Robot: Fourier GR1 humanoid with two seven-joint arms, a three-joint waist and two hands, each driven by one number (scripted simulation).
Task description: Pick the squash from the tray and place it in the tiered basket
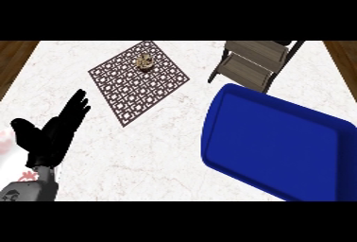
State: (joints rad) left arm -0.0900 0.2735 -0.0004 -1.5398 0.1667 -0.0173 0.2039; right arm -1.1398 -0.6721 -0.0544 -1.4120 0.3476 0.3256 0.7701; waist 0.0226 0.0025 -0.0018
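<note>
**Left robot hand open at lower left, blue tray to its right, no squash visible**

While the left robot hand (pixel 52 134) sits at the lower-left of the head view, its fingers are straight and spread, pointing up and a bit right, thumb out to the left; it has hold of nothing. Grey forearm (pixel 28 189) comes in below it from the bottom edge. Right robot hand does not show.

Blue tray (pixel 279 142): well to the right of the robot hand, on the white marbled tabletop (pixel 140 156), tilted in the view, cut off by the right edge and the lower edge. Its visible inside is plain blue; I cannot see the squash on it or anywhere else in the view, so its place can't be told.

Tiered basket (pixel 254 61): far up and right of the robot hand, just beyond the tray's upper-left corner, dark frame with grey-brown slatted tiers, partly cut at the top.

Patterned brown mat (pixel 140 80): up and right of the fingertips, near them but not touching, lying diamond-wise. A small tan round object (pixel 146 60) sits on the mat's far part; too small to identify.

Dark wood floor strips show at the upper left and upper right corners.
</note>
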